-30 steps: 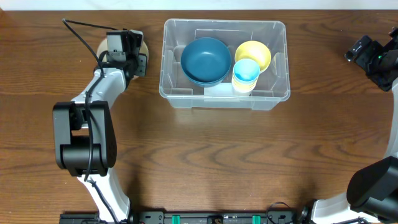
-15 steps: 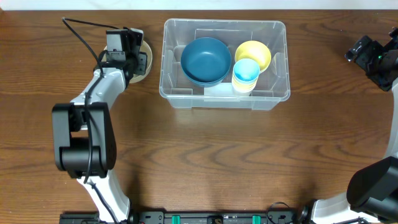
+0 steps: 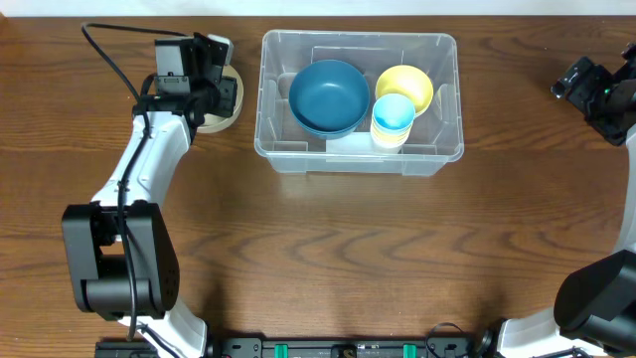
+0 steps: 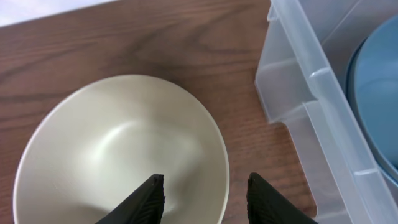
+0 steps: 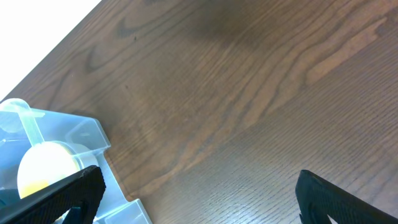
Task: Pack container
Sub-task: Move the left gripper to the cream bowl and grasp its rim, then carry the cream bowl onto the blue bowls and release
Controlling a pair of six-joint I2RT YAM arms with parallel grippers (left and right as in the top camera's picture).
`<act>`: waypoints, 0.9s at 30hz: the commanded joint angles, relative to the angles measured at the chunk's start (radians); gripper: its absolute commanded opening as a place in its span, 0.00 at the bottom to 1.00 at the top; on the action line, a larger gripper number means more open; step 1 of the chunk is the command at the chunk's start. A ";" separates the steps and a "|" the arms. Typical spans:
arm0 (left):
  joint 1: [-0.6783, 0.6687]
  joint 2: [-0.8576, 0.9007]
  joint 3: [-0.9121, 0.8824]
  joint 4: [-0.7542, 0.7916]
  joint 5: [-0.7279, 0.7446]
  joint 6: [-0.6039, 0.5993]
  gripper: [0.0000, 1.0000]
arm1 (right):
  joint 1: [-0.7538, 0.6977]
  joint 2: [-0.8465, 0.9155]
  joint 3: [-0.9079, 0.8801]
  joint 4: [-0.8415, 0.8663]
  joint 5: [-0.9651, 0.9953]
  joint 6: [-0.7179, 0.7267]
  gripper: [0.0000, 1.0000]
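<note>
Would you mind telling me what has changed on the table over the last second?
The left arm rose, carrying the left hand higher above the beige bowl, open astride the rim. Nothing was gripped or released. The container and the right hand stayed put.

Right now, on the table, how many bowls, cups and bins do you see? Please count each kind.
Bowls: 3 (blue bowl, yellow bowl, cream bowl)
Cups: 1 for sure (light blue cup; whether another is nested under it, I cannot tell)
Bins: 1 (container)
Total: 5
</note>
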 commanded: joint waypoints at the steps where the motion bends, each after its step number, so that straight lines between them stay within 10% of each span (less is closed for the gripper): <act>1: -0.002 0.004 0.000 -0.019 0.018 0.029 0.43 | -0.005 -0.026 0.007 0.000 0.002 0.009 0.99; 27: -0.022 0.151 0.000 0.000 0.008 0.051 0.41 | -0.005 -0.026 0.007 0.000 0.002 0.009 0.99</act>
